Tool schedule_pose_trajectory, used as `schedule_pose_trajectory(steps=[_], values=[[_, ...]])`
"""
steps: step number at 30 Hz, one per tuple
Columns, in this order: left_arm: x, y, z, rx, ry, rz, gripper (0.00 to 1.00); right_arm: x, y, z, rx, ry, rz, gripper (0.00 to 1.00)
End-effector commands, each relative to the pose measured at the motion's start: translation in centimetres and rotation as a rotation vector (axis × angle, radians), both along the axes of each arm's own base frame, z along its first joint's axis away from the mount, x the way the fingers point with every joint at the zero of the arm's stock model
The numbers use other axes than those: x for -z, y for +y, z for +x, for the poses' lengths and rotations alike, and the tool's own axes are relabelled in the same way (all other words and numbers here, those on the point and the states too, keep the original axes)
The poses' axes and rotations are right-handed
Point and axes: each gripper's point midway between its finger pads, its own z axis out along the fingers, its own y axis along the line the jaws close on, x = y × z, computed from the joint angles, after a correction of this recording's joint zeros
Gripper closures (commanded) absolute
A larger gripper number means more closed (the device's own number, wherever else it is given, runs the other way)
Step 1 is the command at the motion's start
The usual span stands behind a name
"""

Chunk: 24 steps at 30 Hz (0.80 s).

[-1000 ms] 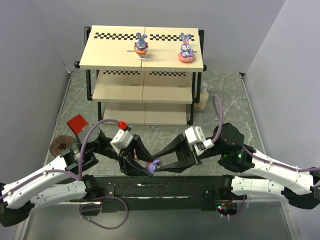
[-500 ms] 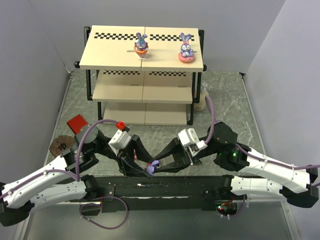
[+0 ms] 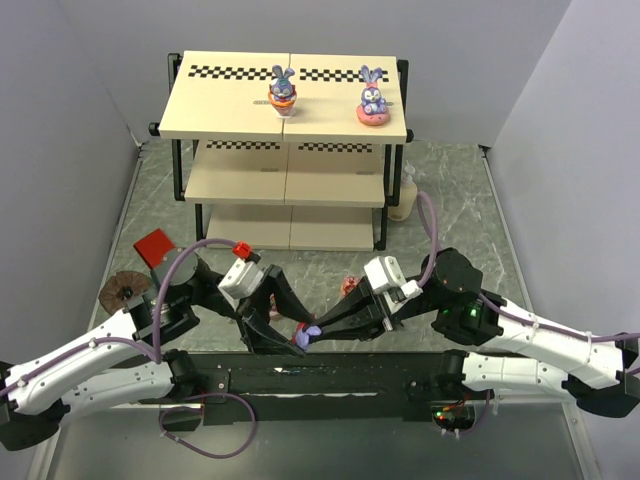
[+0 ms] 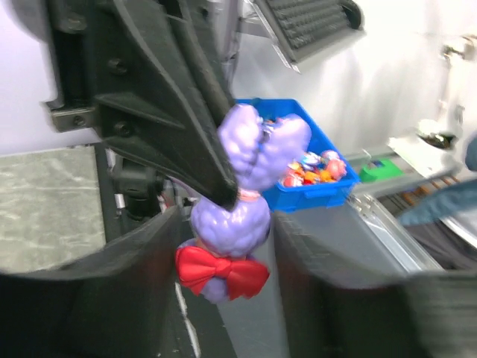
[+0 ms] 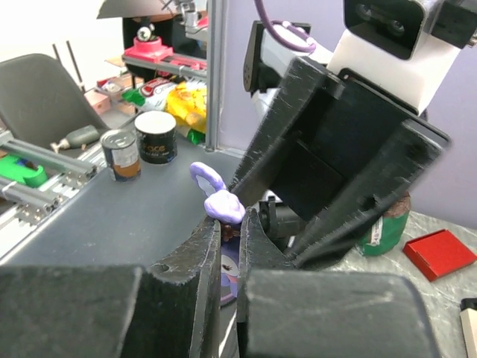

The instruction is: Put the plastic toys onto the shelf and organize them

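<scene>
A purple bunny (image 3: 307, 331) with a red bow (image 4: 222, 271) hangs high above the table's near edge, between both grippers. My left gripper (image 3: 296, 337) is opening around its body. My right gripper (image 3: 316, 328) is shut on its ears, one ear (image 5: 211, 181) poking up past the fingertips. Two more bunnies (image 3: 283, 90) (image 3: 373, 100) stand on the top board of the shelf (image 3: 230, 105). A reddish toy (image 3: 349, 287) lies on the table just behind my right gripper.
A red block (image 3: 155, 246) and a brown round thing (image 3: 122, 290) lie at the left of the table. A cream pump bottle (image 3: 405, 195) stands by the shelf's right leg. The shelf's two lower boards (image 3: 285, 180) show nothing on them.
My right gripper has closed on the bunny's ears. The left gripper has stayed where it was, opening around the bunny.
</scene>
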Motion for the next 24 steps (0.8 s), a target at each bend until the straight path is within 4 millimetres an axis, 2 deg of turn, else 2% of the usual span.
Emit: schedule_pose_trajectory(steps=[1, 2, 4, 5, 7, 8, 9, 10, 11, 16, 17, 18, 24], values=[[-1.1, -0.7, 1.9, -0.123, 0.017, -0.005, 0.37, -3.2, -0.8, 1.0, 0.08, -0.003, 0.128, 1.0], [-1.1, -0.8, 2.4, -0.152, 0.021, 0.0, 0.29, -3.3, -0.8, 1.1, 0.089, 0.008, 0.131, 1.0], [-1.2, -1.0, 3.4, -0.22, 0.03, 0.005, 0.2, -3.6, -0.9, 1.6, 0.119, 0.022, 0.142, 1.0], [-1.0, -1.2, 4.8, -0.302, 0.048, 0.019, 0.12, -3.8, -0.9, 1.8, 0.131, 0.036, 0.143, 1.0], [-1.0, -1.1, 6.7, -0.424, 0.071, 0.028, 0.04, -4.2, -1.0, 2.7, 0.187, 0.058, 0.145, 1.0], [-0.8, -0.8, 8.9, -0.557, 0.098, 0.038, 0.01, -4.2, -1.0, 3.2, 0.219, 0.077, 0.139, 1.0], [-0.7, -0.4, 10.1, -0.632, 0.115, 0.039, 0.0, -3.8, -0.9, 3.8, 0.253, 0.097, 0.113, 1.0], [-0.7, 0.0, 11.2, -0.7, 0.131, 0.041, 0.01, -4.2, -0.8, 5.4, 0.339, 0.132, 0.11, 1.0], [-1.0, 1.1, 12.9, -0.819, 0.152, 0.023, 0.03, -4.2, -0.9, 6.3, 0.389, 0.154, 0.1, 1.0], [-1.9, 3.8, 14.9, -0.987, 0.187, -0.05, 0.04, -3.0, -0.9, 12.3, 0.712, 0.316, 0.023, 1.0], [-1.8, 4.2, 15.0, -1.008, 0.198, -0.06, 0.04, -3.1, -1.3, 14.0, 0.808, 0.35, 0.037, 1.0], [-1.8, 4.6, 15.5, -1.043, 0.201, -0.066, 0.03, -2.8, -1.5, 14.8, 0.854, 0.371, 0.034, 1.0], [-0.3, 4.9, 18.2, -1.188, 0.238, -0.016, 0.04, -0.8, -1.9, 20.1, 1.175, 0.474, -0.007, 1.0]])
